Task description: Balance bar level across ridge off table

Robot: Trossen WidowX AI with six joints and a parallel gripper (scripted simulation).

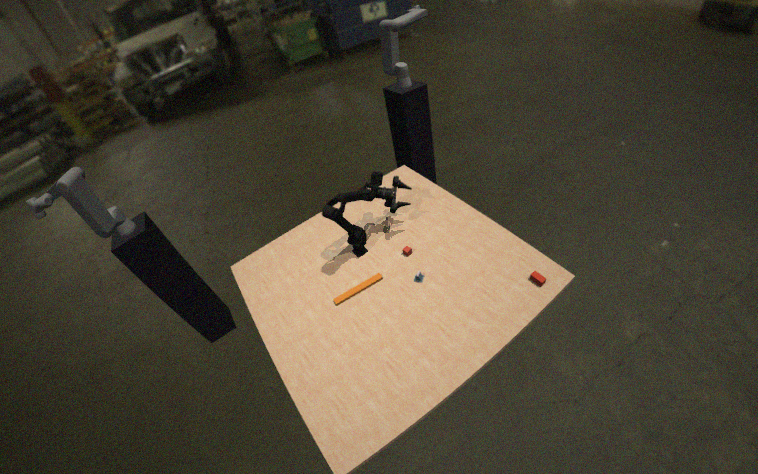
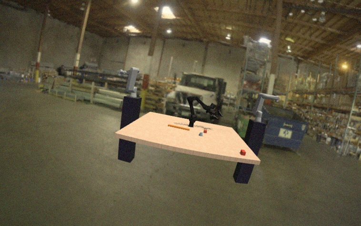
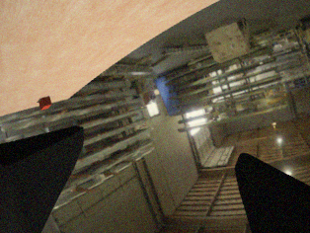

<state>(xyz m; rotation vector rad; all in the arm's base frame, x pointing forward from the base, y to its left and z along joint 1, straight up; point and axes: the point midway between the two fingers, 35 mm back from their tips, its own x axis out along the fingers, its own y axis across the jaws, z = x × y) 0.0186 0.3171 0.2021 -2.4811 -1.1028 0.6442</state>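
Observation:
An orange bar (image 1: 357, 288) (image 2: 178, 127) lies flat on the table (image 1: 391, 363) (image 2: 159, 137), beside the arm's base. A small blue ridge (image 1: 419, 277) (image 2: 201, 134) stands on the table a short way from one end of the bar, apart from it, with nothing on top. My gripper (image 1: 409, 195) (image 2: 219, 116) (image 3: 163, 151) is open and empty, raised well above the table and away from both bar and ridge. The wrist view shows neither bar nor ridge.
A small red cube (image 1: 407, 250) (image 2: 205, 131) sits near the ridge, on the arm's side. A red block (image 1: 537, 278) (image 2: 243, 152) (image 3: 44, 103) lies near a far table corner. Two grey arms on dark pedestals stand beside the table.

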